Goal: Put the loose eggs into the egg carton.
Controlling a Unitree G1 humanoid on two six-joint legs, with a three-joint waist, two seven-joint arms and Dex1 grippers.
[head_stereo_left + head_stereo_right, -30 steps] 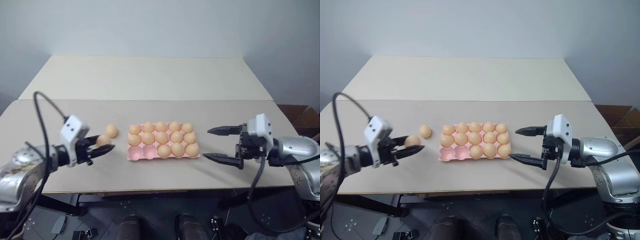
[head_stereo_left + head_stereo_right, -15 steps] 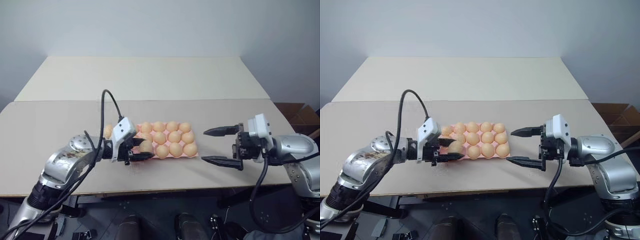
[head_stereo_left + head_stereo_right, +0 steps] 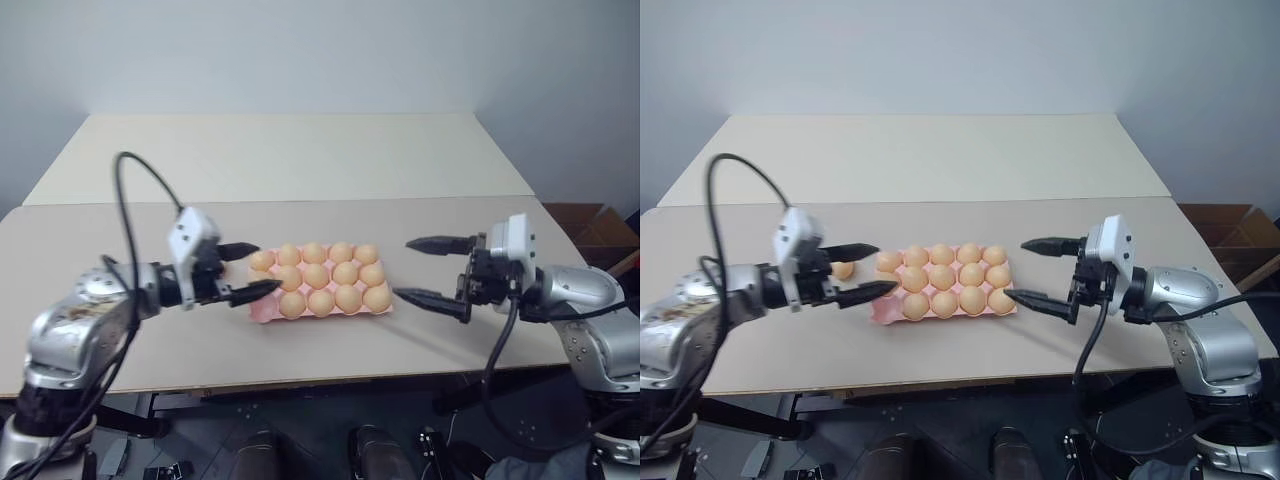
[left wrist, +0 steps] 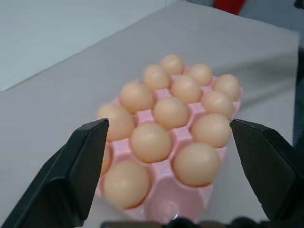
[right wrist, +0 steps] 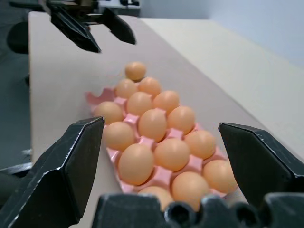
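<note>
Carton: flat pink moulded egg carton [image 3: 944,306] lay mid-table on the beige tabletop [image 3: 940,160], fourteen pale orange-tan eggs [image 3: 943,277] seated and one near-left corner cup [image 4: 164,209] empty. One loose tan egg [image 3: 843,270] sat just beside its left end. Left gripper [image 3: 863,272] hung released, empty, near that end. Right gripper [image 3: 1028,270] stood spread wide, empty, at the right end.

Even soft light, faint shadows (near jaws blurred)

Silver arms, black cables, black fingers [image 3: 250,291]
</note>
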